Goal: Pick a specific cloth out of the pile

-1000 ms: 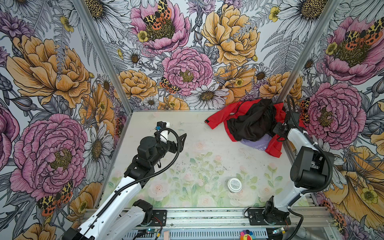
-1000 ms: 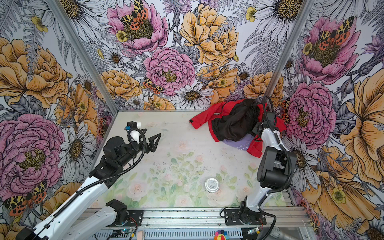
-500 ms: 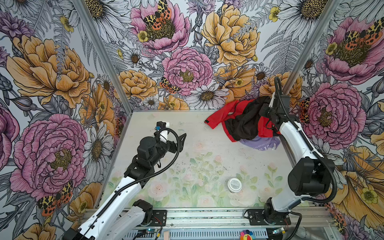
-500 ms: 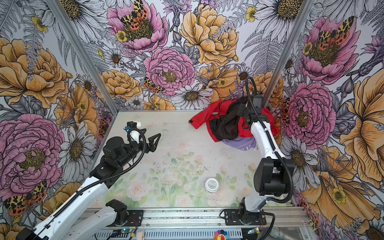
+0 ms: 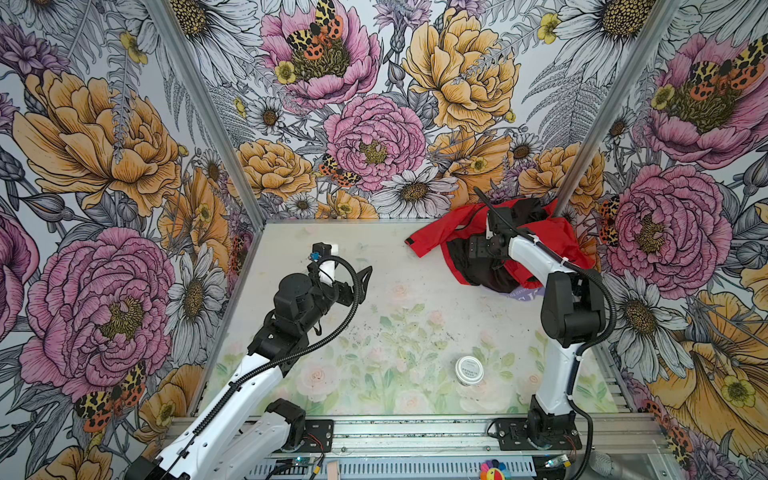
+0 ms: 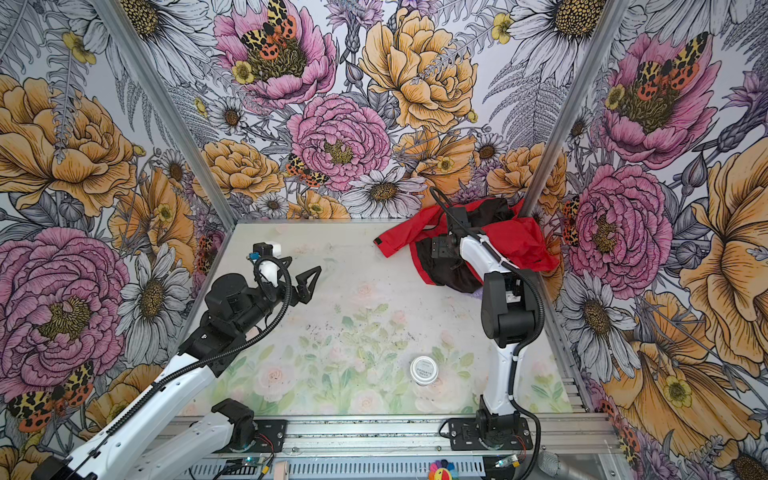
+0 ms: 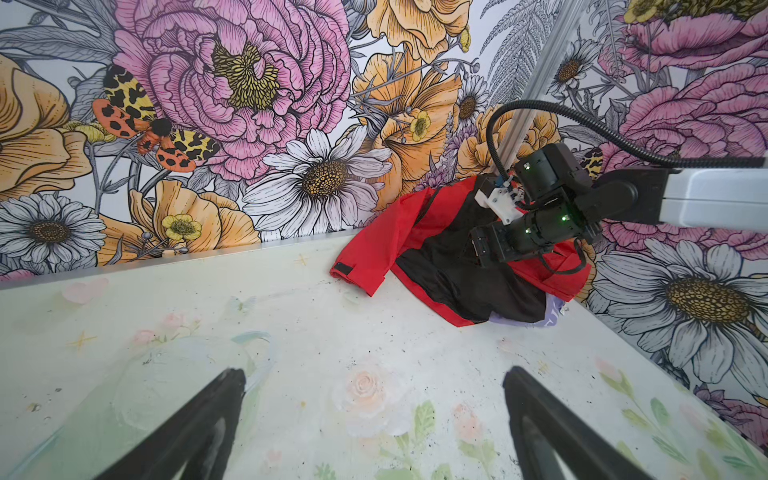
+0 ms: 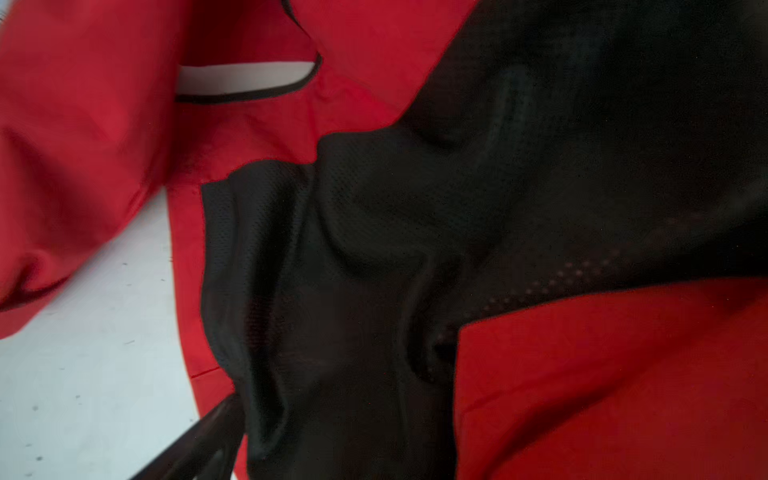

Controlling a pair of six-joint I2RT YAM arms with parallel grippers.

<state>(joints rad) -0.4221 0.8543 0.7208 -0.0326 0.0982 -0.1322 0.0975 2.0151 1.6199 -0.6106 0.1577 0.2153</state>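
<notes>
The pile sits in the back right corner, with a red jacket and a black mesh garment on top. The cloth shows only as a lavender sliver under the pile's front edge. My right gripper hovers open just over the black mesh; one finger shows and red jacket fabric hides the other. My left gripper is open and empty over the table's left middle.
A small round white-lidded jar stands on the table near the front right, beside the right arm's base. Floral walls close in the back and both sides, and the pile lies against the back right corner post.
My right gripper rose from the pile's right edge with red jacket fabric, swung left over the pile, and its jaws have opened. Less lavender cloth shows now. The left arm has not moved.
</notes>
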